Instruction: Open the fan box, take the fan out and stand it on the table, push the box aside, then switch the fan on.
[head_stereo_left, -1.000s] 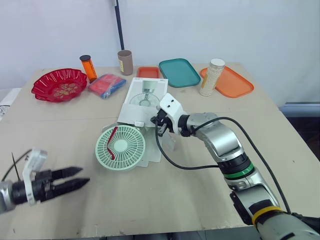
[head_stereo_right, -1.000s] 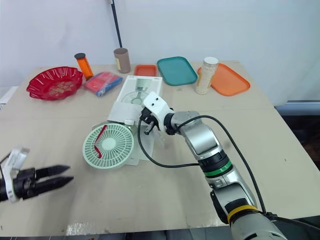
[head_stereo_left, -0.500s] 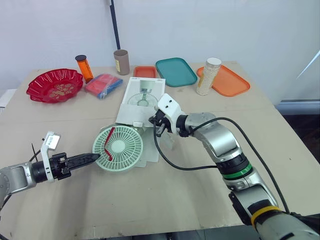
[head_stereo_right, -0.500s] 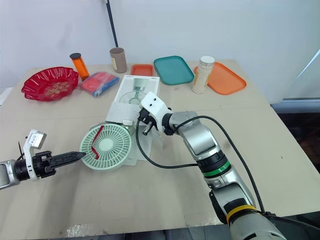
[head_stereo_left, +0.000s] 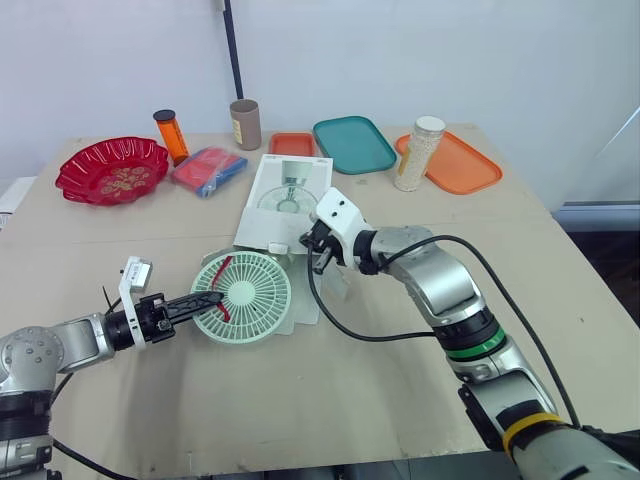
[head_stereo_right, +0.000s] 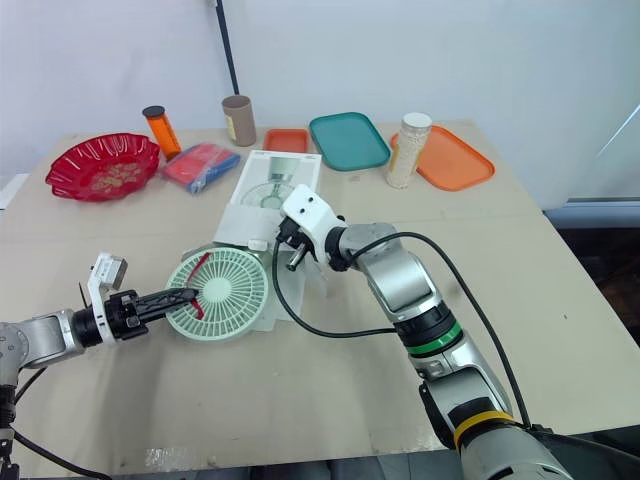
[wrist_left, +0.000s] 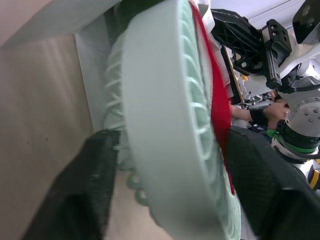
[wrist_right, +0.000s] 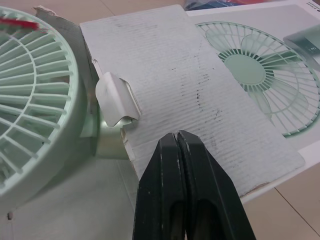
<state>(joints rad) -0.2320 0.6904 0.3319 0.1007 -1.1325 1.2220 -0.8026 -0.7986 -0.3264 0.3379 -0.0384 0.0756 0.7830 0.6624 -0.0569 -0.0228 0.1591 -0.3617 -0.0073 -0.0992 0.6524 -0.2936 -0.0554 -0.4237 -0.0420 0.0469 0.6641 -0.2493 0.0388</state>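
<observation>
Fan (head_stereo_left: 241, 296) stand partly under box (head_stereo_left: 290, 190) flap, box near edge behind right gripper (wrist_right: 176, 136), person (wrist_left: 260, 116) mostly hidden

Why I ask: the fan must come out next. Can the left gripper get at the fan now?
Probably yes: the left gripper is at the rim of the fan, fingers open on either side, nothing between. The right gripper, shut, hovers over the box flap, clear of that side.

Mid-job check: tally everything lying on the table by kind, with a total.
trays: 3 (small orange tray, teal tray, large orange tray)
bottle: 1
jar: 1
cup: 1
bowl: 1
packet: 1
fan: 1
box: 1
total: 10
</observation>
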